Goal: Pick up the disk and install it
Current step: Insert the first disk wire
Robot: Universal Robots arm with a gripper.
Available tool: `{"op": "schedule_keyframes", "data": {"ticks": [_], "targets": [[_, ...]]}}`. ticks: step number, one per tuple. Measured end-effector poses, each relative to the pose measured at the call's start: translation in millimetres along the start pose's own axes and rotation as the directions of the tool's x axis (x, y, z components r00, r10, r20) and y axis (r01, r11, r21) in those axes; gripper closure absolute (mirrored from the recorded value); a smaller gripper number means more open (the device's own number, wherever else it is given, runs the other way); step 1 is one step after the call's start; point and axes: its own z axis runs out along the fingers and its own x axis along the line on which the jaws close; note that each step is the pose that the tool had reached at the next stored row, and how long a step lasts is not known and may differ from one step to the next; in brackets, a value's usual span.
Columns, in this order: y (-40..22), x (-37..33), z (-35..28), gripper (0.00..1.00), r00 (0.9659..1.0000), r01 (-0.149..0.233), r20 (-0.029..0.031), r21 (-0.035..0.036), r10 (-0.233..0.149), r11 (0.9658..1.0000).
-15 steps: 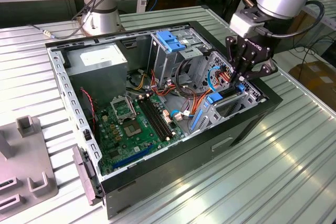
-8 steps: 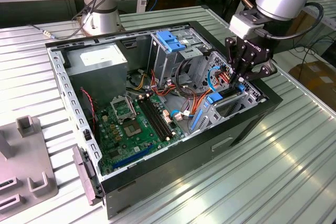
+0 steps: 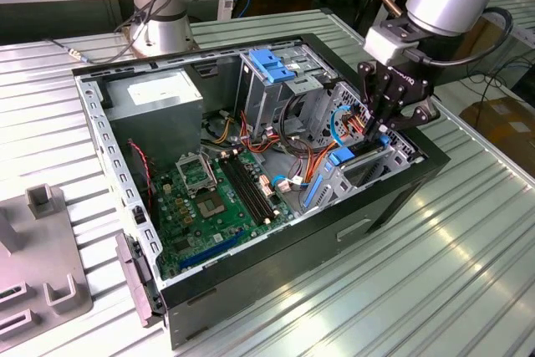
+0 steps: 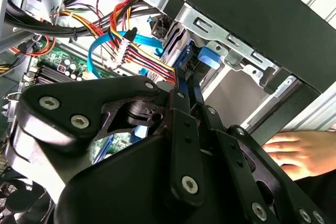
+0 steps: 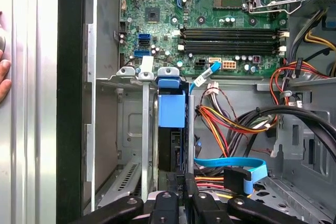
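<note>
Between the narrowed fingers of the claw (image 3: 386,123), the disk (image 5: 171,129) is apparently gripped edge-on, lowered upright into the bay (image 5: 131,129) directly beneath so its blue bracket meets the slot.

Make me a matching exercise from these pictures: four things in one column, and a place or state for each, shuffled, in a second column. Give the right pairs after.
Things:
1. disk
2. gripper
3. motherboard
4. hand

Places or states:
A. flat on the floor of the open computer case
B. on edge in a metal bay slot, blue bracket showing
C. resting on the table outside the case wall
D. lowered into the case, right at the disk bay

Pairs: 1-B, 2-D, 3-A, 4-C
</note>
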Motion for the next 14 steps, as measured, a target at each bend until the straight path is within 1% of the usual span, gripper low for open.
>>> {"op": "schedule_keyframes", "data": {"ticks": [11,14], "targets": [[0.0,0.0,3.4,0.84,1.0000,0.000,-0.0001,0.0000,0.000,1.0000],[0.0,0.4,6.0,0.84,1.0000,0.000,0.0000,0.0000,0.000,1.0000]]}}
